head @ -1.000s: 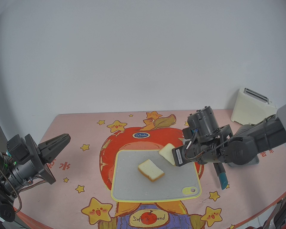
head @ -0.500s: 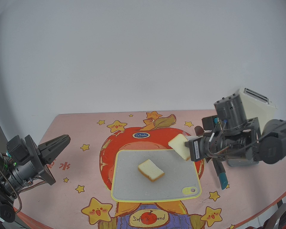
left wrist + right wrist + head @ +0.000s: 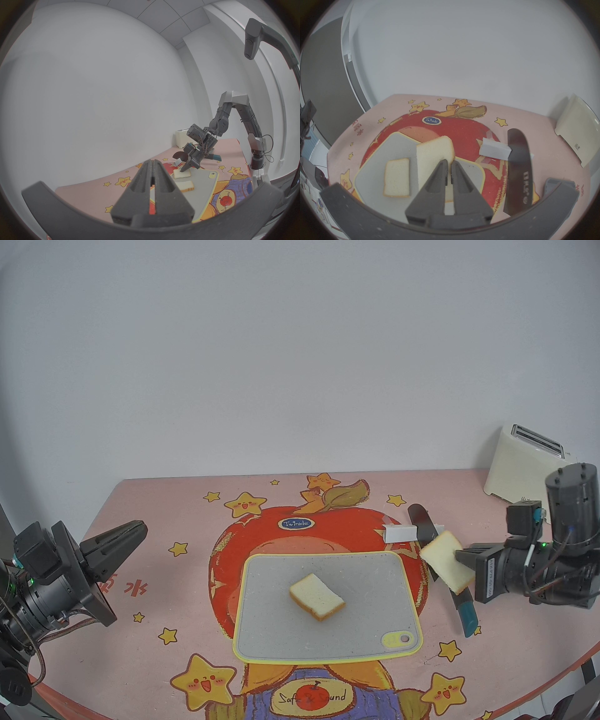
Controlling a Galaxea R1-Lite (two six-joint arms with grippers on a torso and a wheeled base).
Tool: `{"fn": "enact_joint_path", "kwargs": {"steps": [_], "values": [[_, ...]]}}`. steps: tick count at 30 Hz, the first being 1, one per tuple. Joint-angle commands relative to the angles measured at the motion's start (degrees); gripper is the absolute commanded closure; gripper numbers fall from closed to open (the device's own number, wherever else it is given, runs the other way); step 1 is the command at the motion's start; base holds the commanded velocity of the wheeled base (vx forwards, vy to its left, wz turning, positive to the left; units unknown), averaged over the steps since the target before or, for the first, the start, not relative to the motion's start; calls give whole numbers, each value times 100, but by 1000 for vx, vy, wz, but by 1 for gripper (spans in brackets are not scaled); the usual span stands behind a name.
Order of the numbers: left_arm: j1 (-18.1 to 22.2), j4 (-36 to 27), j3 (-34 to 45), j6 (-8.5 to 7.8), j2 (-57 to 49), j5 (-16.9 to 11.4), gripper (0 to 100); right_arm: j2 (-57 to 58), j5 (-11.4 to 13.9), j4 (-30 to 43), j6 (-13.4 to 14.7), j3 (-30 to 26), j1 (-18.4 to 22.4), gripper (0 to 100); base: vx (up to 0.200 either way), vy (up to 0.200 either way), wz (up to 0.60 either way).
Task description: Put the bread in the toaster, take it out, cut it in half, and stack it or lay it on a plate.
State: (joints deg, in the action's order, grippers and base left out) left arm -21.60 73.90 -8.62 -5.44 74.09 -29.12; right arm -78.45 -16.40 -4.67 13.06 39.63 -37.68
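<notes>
My right gripper (image 3: 464, 560) is shut on a bread half (image 3: 445, 561) and holds it tilted in the air, to the right of the cutting board (image 3: 281, 621) and over the knife (image 3: 425, 524). In the right wrist view, the fingers (image 3: 437, 178) clamp the slice (image 3: 434, 157) by its edge. The other bread half (image 3: 317, 596) lies flat in the middle of the board. The cream toaster (image 3: 527, 468) stands at the table's far right corner, behind this gripper. At the left table edge my left gripper (image 3: 115, 540) hovers shut and holds nothing, its fingers (image 3: 142, 184) pressed together.
The knife's dark blade rests on a small white block (image 3: 400, 532), and its teal handle (image 3: 466, 614) points at the front edge. The board takes up the table's centre. Bare printed tablecloth (image 3: 175, 515) stretches to the left.
My right gripper has carried the bread half from over the board's far right corner to the right, past the board's edge and over the knife. The left arm stayed still.
</notes>
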Motion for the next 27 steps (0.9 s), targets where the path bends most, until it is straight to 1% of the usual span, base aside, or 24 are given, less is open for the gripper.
{"fn": "enact_joint_path", "kwargs": {"steps": [1,2,4,5,7,11,13,15,16,17,19,21,27], "values": [[-2,10,-96,87,-27,3,100,726,22,10,74,-395,129,100,0,0,0],[7,10,-105,104,-27,3,100,778,31,19,83,-412,156,100,0,0,0],[7,2,-114,183,-35,3,100,866,128,27,118,-527,235,100,0,0,0],[7,2,-123,192,-35,3,100,866,128,27,118,-535,235,100,0,0,0],[7,2,-219,271,-18,-6,100,892,128,27,109,-641,226,100,0,0,0],[7,10,-492,509,26,12,100,892,66,1,109,-685,226,100,0,0,0],[7,10,-623,658,26,3,100,892,58,-16,109,-702,217,100,0,0,0],[16,2,-659,807,17,12,100,901,58,-8,92,-738,191,100,0,0,0],[24,2,-667,843,17,12,100,910,58,-8,92,-738,182,100,0,0,0],[33,2,-685,922,26,21,100,910,58,-8,92,-738,173,100,0,0,0],[42,10,-711,1027,35,12,100,910,49,-16,83,-738,173,100,0,0,0],[33,10,-685,1062,26,-41,100,910,49,-25,92,-729,173,100,0,-200,0],[33,2,-659,1053,17,-50,100,910,49,-16,109,-711,226,100,0,-200,0]]}}
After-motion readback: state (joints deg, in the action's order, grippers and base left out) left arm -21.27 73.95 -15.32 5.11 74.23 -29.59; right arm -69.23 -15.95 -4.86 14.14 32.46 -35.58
